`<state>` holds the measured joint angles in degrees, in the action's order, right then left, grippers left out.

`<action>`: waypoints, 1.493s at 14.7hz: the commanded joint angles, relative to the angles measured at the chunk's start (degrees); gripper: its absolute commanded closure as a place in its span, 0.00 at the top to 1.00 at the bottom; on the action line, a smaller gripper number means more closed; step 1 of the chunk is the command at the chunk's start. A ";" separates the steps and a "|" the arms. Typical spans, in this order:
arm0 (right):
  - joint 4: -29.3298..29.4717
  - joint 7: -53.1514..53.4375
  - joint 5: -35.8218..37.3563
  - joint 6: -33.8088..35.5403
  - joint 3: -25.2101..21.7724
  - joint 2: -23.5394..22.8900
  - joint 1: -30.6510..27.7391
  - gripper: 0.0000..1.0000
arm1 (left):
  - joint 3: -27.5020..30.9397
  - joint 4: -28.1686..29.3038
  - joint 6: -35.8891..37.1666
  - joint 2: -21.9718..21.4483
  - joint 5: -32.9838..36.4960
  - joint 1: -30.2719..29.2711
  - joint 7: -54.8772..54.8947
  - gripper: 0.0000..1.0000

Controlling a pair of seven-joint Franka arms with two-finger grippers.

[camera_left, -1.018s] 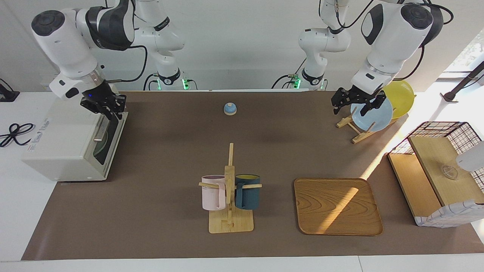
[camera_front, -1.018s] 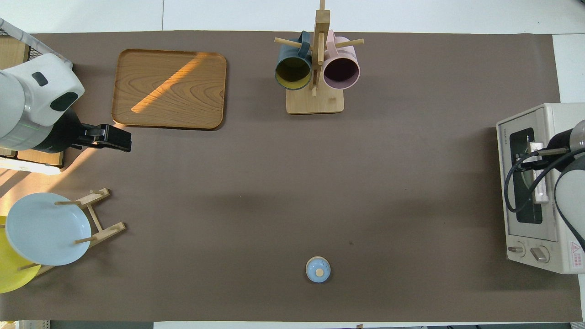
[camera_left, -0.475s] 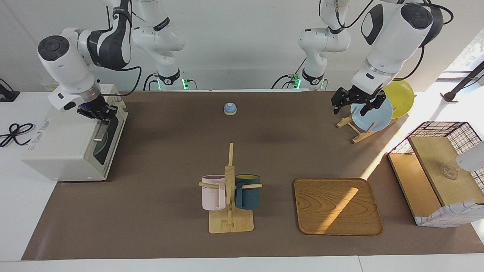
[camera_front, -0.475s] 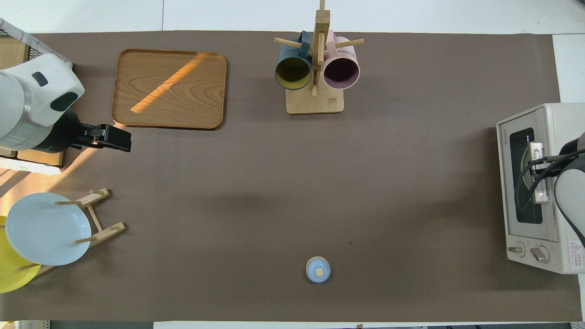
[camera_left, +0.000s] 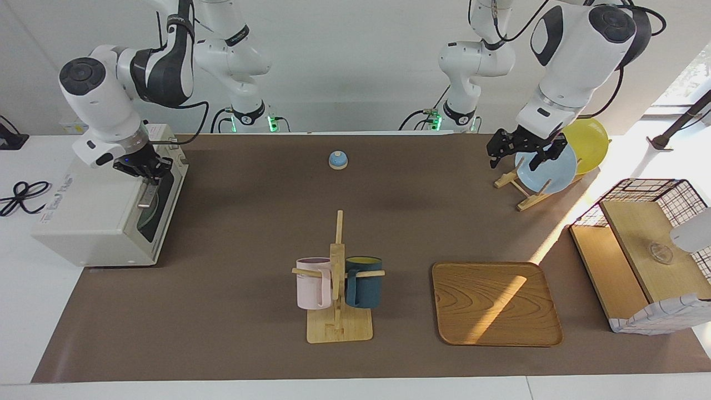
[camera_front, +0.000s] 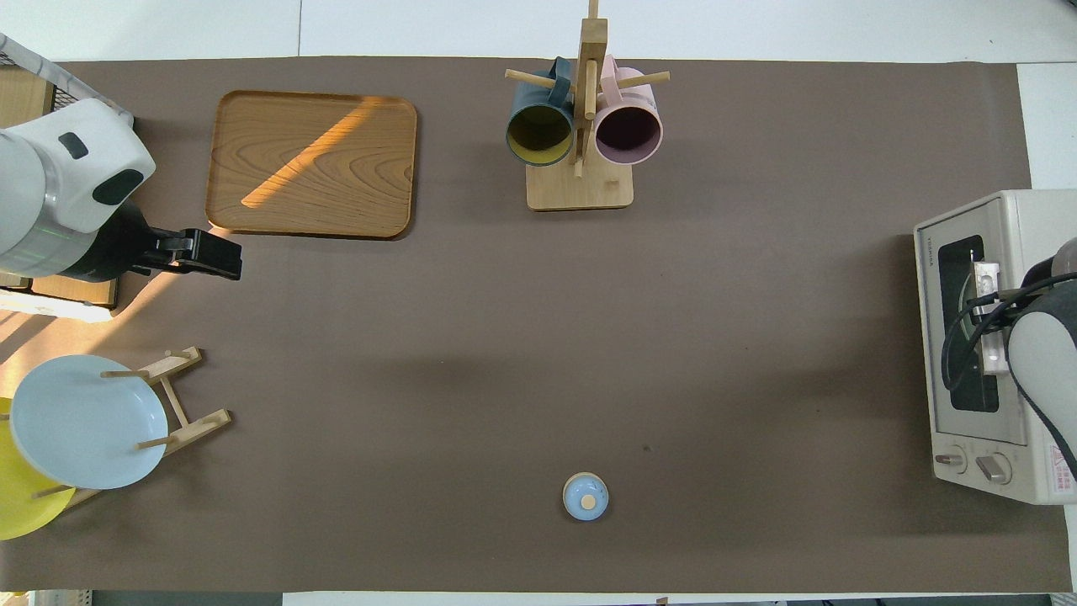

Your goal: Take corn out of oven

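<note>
The right gripper [camera_left: 149, 173] is clenched on the silver handle [camera_left: 146, 193] of the oven [camera_left: 94, 214], which stands at the right arm's end of the bench with its door closed; that arm bends down over the oven's top with the wrist tilted toward the door. The corn cannot be seen through the dark glass. The left gripper [camera_left: 519, 153] hangs with fingers spread and empty over the plate rack [camera_left: 525, 191], where the left arm waits.

No legible text on anything
</note>
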<state>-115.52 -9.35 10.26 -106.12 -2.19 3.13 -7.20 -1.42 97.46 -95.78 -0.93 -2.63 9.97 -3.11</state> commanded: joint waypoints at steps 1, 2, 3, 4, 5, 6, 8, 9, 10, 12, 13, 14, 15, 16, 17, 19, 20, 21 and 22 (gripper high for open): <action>-3.74 -0.85 0.81 -4.61 0.35 -0.32 -0.45 0.00 | -0.07 0.10 0.07 -0.65 -0.63 -0.48 0.56 1.00; -4.44 -0.67 0.64 -5.49 0.35 -0.32 -0.01 0.00 | -0.07 0.10 0.07 -0.65 -0.63 -0.48 0.48 1.00; -4.71 -0.59 0.29 -6.28 0.35 -0.58 0.17 0.00 | -0.07 0.10 0.07 -0.65 -0.63 -0.48 0.48 1.00; -4.71 -0.58 0.20 -6.81 0.43 -1.19 0.34 0.00 | -0.07 0.10 0.07 -0.65 -0.71 -0.48 0.48 1.00; -4.71 0.11 0.11 -7.26 0.43 -1.72 0.43 0.00 | -0.07 0.10 0.07 -0.65 -0.63 -0.48 0.56 1.00; -4.71 0.81 0.11 -7.69 0.52 -1.98 0.52 0.00 | -0.07 0.10 0.07 -0.65 -0.71 -0.48 0.48 1.00; -4.80 1.26 -0.07 -8.40 0.52 -2.60 2.09 0.00 | -0.07 0.10 0.07 -0.65 -0.63 -0.48 0.48 1.00; -4.88 1.52 -1.03 -9.27 0.52 -3.12 2.19 0.00 | -0.07 0.10 0.07 -0.65 -0.63 -0.48 0.48 1.00; -5.49 1.52 -2.34 -10.06 0.52 -3.39 2.19 0.00 | -0.07 0.10 0.07 -0.65 -0.63 -0.48 0.48 1.00; -7.16 1.52 -4.10 -12.70 0.52 -4.27 2.19 0.00 | -0.07 0.10 0.07 -0.65 -0.71 -0.48 0.56 1.00; -7.52 1.52 -4.72 -13.75 0.52 -5.14 2.19 0.00 | -0.07 0.10 0.07 -0.65 -0.63 -0.48 0.56 1.00; -8.13 1.52 -5.60 -15.24 0.52 -5.58 2.28 0.00 | -0.07 0.10 0.07 -0.65 -0.63 -0.48 0.48 1.00; -9.62 1.52 -6.39 -17.78 0.52 -5.68 3.50 0.00 | -0.07 0.10 0.07 -0.65 -0.71 -0.48 0.48 1.00; -10.59 1.87 -6.48 -19.37 0.52 -5.68 4.38 0.00 | -0.07 0.10 0.07 -0.65 -0.71 -0.48 0.56 1.00; -11.47 2.40 -6.49 -20.35 0.52 -5.76 4.47 0.00 | -0.07 0.10 0.07 -0.65 -0.63 -0.48 0.48 1.00; -14.01 2.67 -6.49 -23.24 0.52 -5.85 4.56 0.00 | -0.07 0.10 0.07 -0.65 -0.63 -0.48 0.48 1.00; -15.51 2.75 -6.49 -25.60 0.52 -6.11 4.56 0.00 | -0.07 0.10 0.07 -0.65 -0.63 -0.48 0.48 1.00; -16.04 2.76 -6.49 -26.67 0.52 -6.64 4.56 0.00 | -0.07 0.10 0.07 -0.65 -0.71 -0.48 0.48 1.00; -16.05 2.84 -6.57 -26.86 0.61 -7.17 4.56 0.00 | -0.07 0.10 0.07 -0.65 -0.71 -0.48 0.48 1.00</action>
<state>-130.37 -5.01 0.82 -129.69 0.31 -2.36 0.48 -1.42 97.46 -95.78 -0.93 -2.63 9.97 -3.11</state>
